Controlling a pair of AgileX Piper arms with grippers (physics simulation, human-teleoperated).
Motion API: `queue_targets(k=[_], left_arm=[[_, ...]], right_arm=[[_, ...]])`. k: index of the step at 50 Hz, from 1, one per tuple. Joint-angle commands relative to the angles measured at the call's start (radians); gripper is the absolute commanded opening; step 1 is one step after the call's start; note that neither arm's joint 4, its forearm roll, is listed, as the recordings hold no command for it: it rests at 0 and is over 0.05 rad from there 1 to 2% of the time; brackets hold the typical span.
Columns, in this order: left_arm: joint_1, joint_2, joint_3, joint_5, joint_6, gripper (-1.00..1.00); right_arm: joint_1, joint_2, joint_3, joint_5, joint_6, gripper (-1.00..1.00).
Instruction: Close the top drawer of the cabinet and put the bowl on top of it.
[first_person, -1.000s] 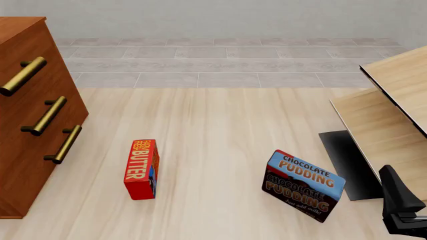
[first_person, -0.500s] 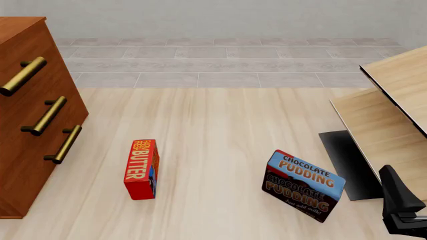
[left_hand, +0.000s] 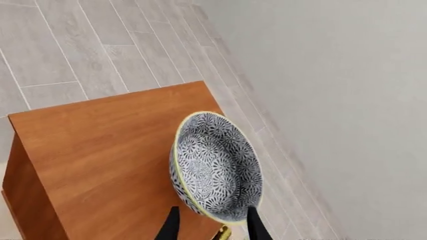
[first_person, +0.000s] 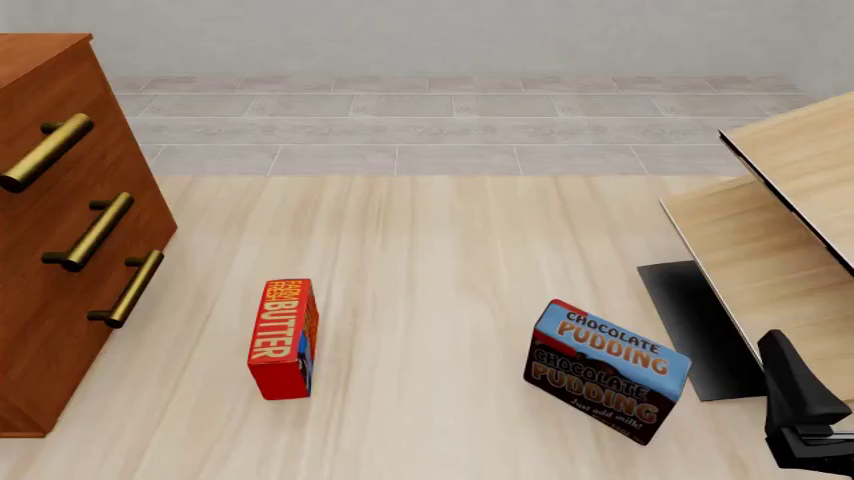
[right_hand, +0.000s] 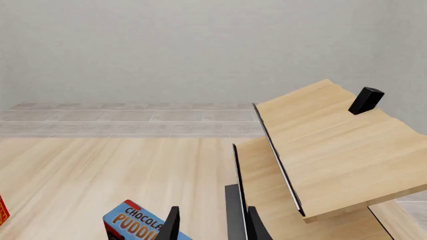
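Placement step: left gripper clasps the grey-and-white floral bowl by its rim above the reddish-brown wooden cabinet top; apparently lowering and release remain. Right gripper parted, idle.

**Cabinet, top drawer and bowl: current state**

The cabinet is a tall reddish-brown wooden chest at the left edge of the front view, carrying three brass bar handles. The top drawer, uppermost of the three, sits flush with the two fronts below it. In the left wrist view, the bowl shows a grey-and-white floral interior and a pale yellowish rim. It is tilted steeply on edge over the flat cabinet top, toward its far edge.
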Motion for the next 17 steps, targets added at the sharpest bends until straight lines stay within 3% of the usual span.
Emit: queue_targets(k=[1, 17], left_arm=[[-0.016, -0.048, -0.013, 0.036, 0.006, 1.0], [-0.048, -0.146, -0.003, 0.114, 0.007, 1.0]], right_arm=[[0.0, 0.0, 0.001, -0.001, 0.0, 1.0], [0.0, 0.0, 0.001, -0.001, 0.0, 1.0]])
